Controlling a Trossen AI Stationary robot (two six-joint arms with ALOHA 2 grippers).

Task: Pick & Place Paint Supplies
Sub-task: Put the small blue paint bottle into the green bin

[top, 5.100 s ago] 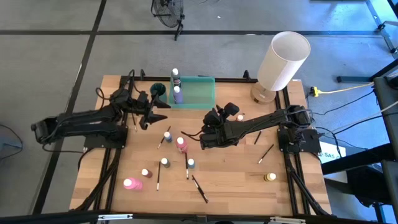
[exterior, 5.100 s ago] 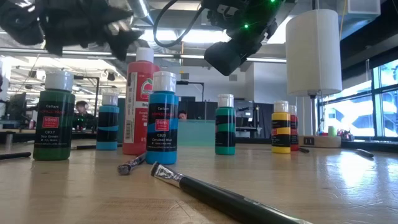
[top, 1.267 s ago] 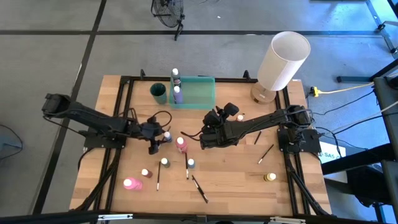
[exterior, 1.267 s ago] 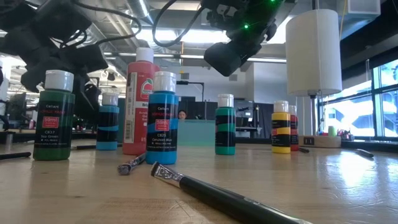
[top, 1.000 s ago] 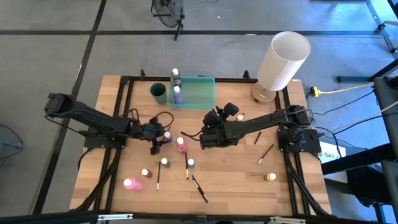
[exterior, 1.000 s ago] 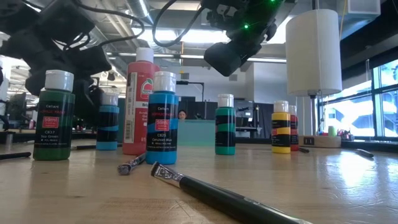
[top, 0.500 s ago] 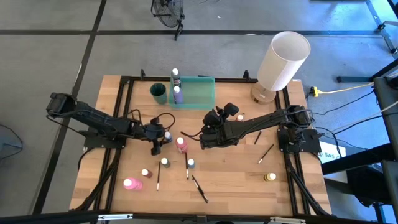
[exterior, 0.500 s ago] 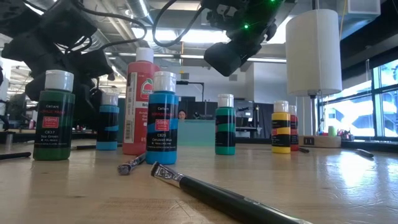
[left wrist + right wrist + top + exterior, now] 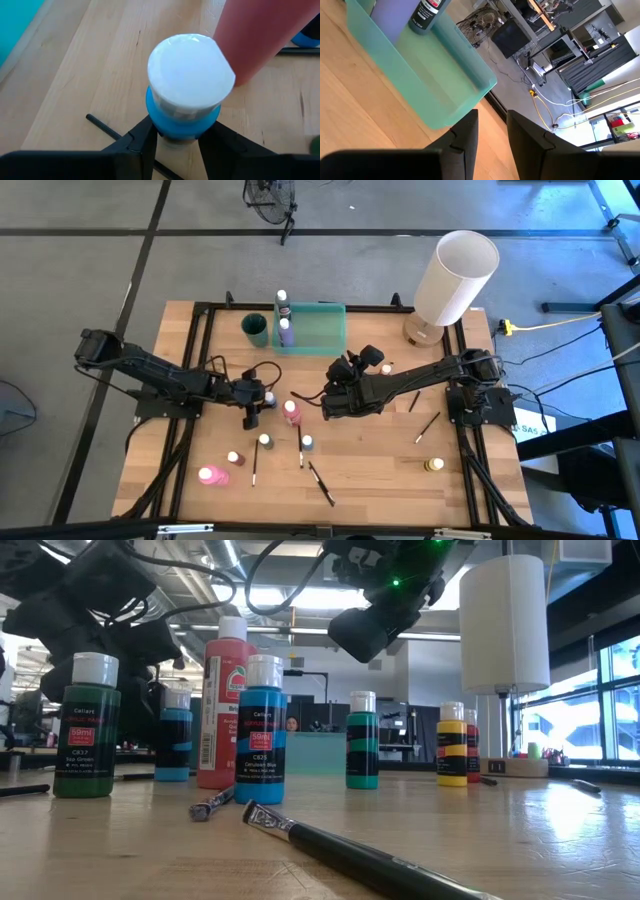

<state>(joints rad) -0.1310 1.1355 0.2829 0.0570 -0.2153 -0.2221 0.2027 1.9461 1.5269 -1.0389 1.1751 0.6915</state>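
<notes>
Left wrist view: left gripper (image 9: 177, 145) jaws pinch blue bottle (image 9: 184, 95).

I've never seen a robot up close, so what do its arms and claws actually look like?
Both arms are black and slender, built of jointed segments with loose black cables looping alongside. The left gripper and right gripper each end in two flat, matte black fingers. In the low view a small green light glows on one arm's underside.

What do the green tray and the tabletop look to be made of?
Green tray: apparently translucent plastic with a smooth, slightly frosted finish; the tabletop shows faintly through its walls.
Tabletop: light wood, seemingly butcher-block, with visible grain and plank seams and a matte finish.
</notes>
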